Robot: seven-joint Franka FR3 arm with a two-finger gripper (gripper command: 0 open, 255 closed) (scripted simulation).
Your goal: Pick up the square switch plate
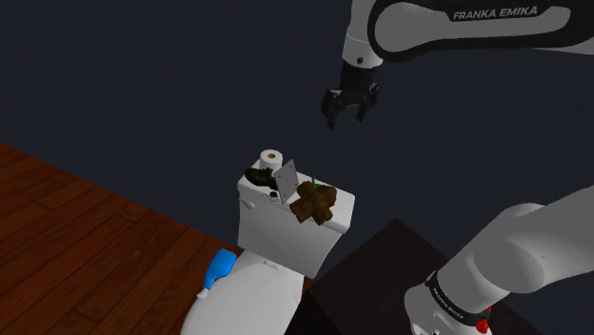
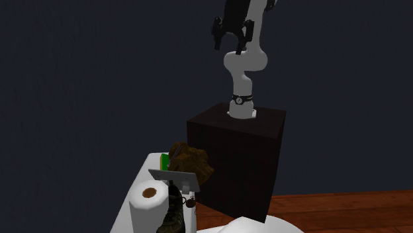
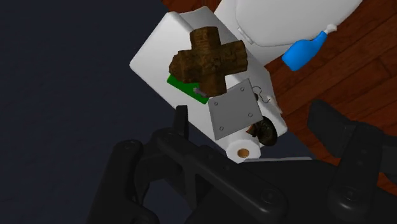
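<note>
The square switch plate (image 1: 287, 178) is a flat grey square with small screw holes, standing tilted on edge on the white toilet tank (image 1: 286, 233). It leans between a toilet paper roll (image 1: 273, 156) and a brown cross-shaped object (image 1: 314, 203). My gripper (image 1: 347, 107) hangs open well above the tank, a little toward the shoulder view's right of the plate, holding nothing. In the wrist view the plate (image 3: 234, 111) lies far below, between my spread fingers (image 3: 181, 121). The second exterior view shows the plate (image 2: 174, 176) upright in front of the brown object (image 2: 190, 159), with the gripper (image 2: 231, 33) high up.
A dark boot-like object (image 3: 263, 132) and a small green item (image 3: 181, 86) also sit on the tank. A blue bottle (image 1: 221, 266) lies on the wooden floor beside the toilet bowl (image 1: 247, 305). The dark stand box (image 2: 238, 145) rises next to the tank. Dark walls stand behind.
</note>
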